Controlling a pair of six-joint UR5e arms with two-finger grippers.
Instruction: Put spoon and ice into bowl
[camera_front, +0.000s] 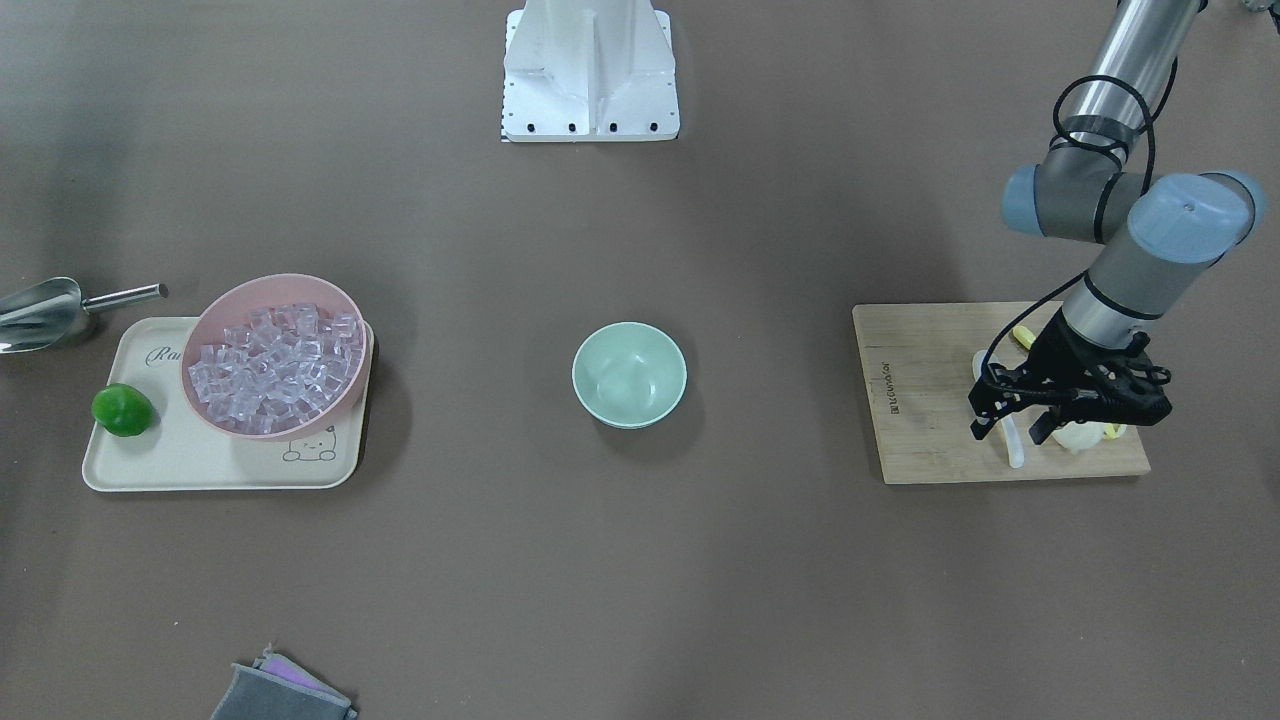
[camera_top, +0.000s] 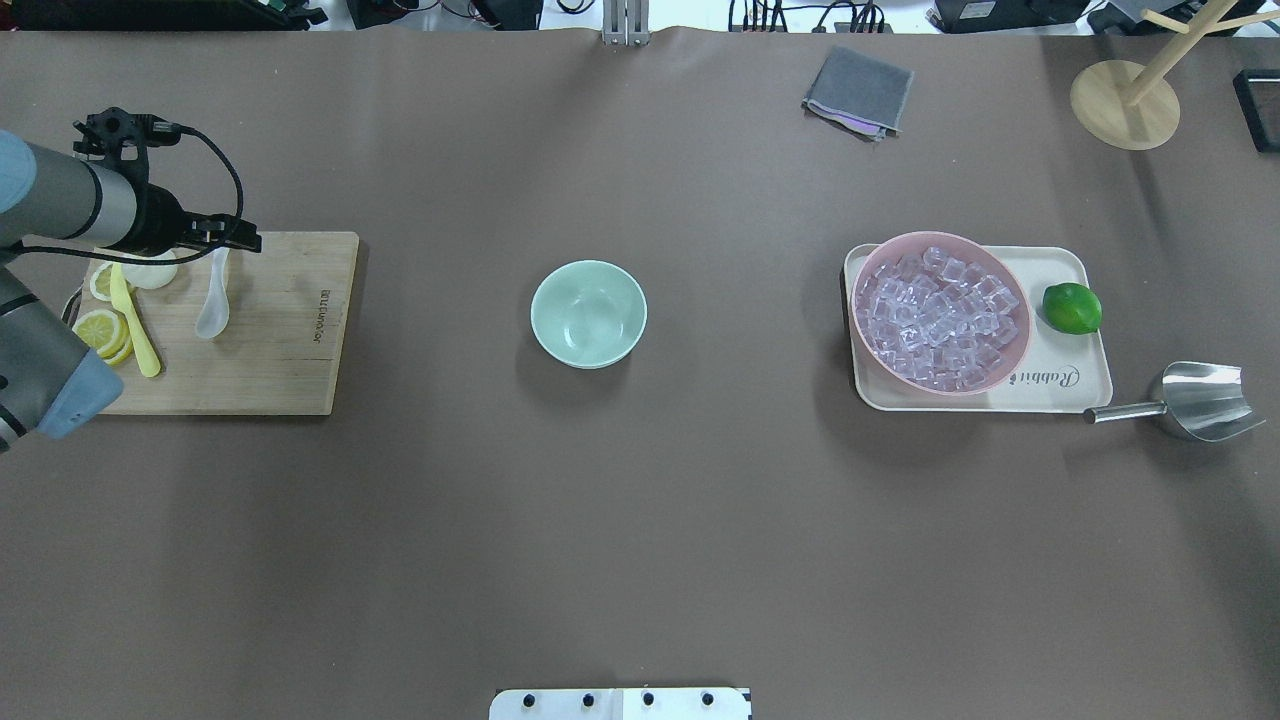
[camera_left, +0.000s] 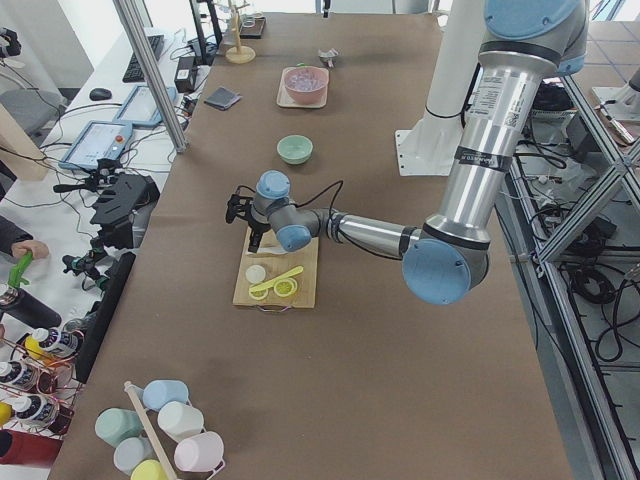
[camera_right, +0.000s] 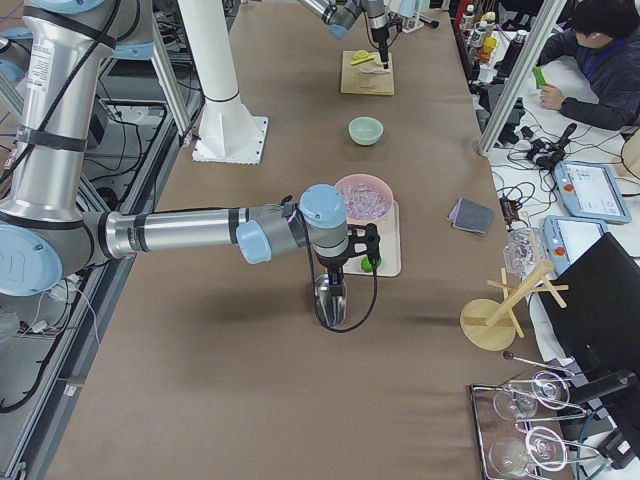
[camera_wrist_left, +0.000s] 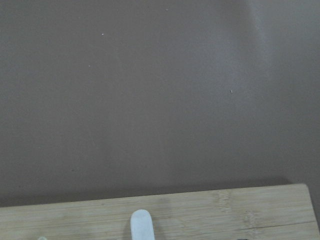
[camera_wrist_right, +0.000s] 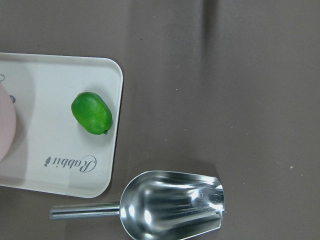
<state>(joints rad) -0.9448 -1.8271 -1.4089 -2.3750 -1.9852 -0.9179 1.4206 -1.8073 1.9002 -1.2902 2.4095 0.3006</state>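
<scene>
The white spoon (camera_top: 212, 303) lies on the wooden cutting board (camera_top: 280, 340) at the table's left end. Its handle tip shows in the left wrist view (camera_wrist_left: 141, 225). My left gripper (camera_front: 1010, 428) hangs low over the board, open, with its fingers on either side of the spoon's handle. The mint-green bowl (camera_top: 588, 313) stands empty at the table's middle. Many clear ice cubes (camera_top: 938, 316) fill the pink bowl (camera_top: 1005, 368) on the right. My right gripper (camera_right: 334, 276) shows only in the exterior right view, above the metal scoop (camera_wrist_right: 172, 202). I cannot tell whether it is open.
Lemon slices (camera_top: 102, 328) and a thin yellow utensil (camera_top: 135, 325) lie on the board beside the spoon. The pink bowl and a lime (camera_top: 1071, 307) sit on a cream tray (camera_top: 1075, 385). A grey cloth (camera_top: 858, 91) and a wooden stand (camera_top: 1124, 103) are at the far edge.
</scene>
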